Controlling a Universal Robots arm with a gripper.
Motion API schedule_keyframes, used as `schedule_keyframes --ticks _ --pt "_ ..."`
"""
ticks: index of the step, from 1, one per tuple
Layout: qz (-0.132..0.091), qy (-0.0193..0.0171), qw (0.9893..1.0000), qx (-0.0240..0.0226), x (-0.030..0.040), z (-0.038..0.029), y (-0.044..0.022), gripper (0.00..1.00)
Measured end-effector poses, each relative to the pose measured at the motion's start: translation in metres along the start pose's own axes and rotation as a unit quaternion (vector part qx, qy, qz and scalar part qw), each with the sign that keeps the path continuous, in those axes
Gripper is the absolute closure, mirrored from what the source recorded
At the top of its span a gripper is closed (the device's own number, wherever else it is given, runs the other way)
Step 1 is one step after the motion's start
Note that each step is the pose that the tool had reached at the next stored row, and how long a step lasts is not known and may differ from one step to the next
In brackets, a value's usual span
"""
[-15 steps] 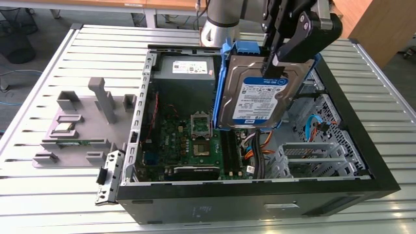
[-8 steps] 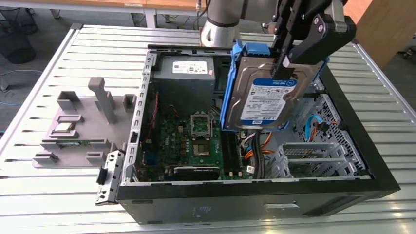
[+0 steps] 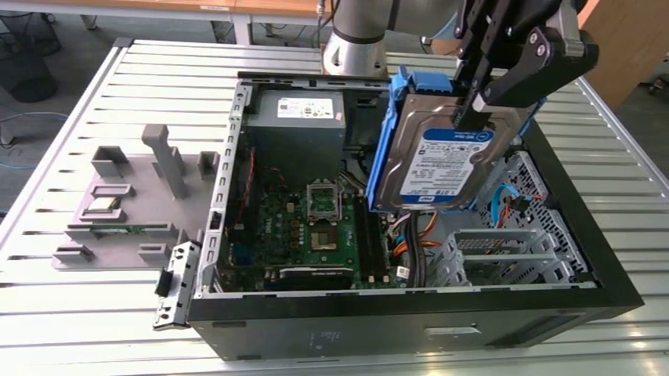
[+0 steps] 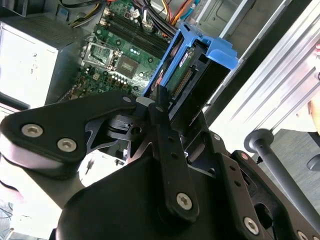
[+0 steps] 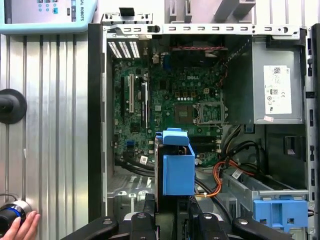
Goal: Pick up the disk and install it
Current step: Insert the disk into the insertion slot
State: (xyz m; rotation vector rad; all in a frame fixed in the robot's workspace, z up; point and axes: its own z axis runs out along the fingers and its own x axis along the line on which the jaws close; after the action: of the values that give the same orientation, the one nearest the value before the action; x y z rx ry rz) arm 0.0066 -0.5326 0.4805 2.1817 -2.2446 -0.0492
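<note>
gripper (image 3: 475, 117) clamping disk (image 3: 439, 172), hand (image 5: 22, 227) — first wrist view

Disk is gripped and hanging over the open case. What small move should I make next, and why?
Probably ease it toward the exterior view's right. The gripper holds the disk on edge above the cables, while the metal drive cage sits further right and lower.

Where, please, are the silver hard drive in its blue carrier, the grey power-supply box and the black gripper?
Silver hard drive in blue carrier (image 3: 444, 168): exterior view, white-and-blue label.
Grey power-supply box (image 3: 298, 135): exterior view, grey face below sticker.
Black gripper (image 3: 472, 119): exterior view, where fingertips clamp the drive.
</note>
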Motion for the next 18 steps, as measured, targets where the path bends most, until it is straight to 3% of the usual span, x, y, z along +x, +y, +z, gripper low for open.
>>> schedule_keyframes --ticks 18 --pt "0.009 0.0003 1.0000 0.0002 0.0131 0.0023 -0.0069 0.65"
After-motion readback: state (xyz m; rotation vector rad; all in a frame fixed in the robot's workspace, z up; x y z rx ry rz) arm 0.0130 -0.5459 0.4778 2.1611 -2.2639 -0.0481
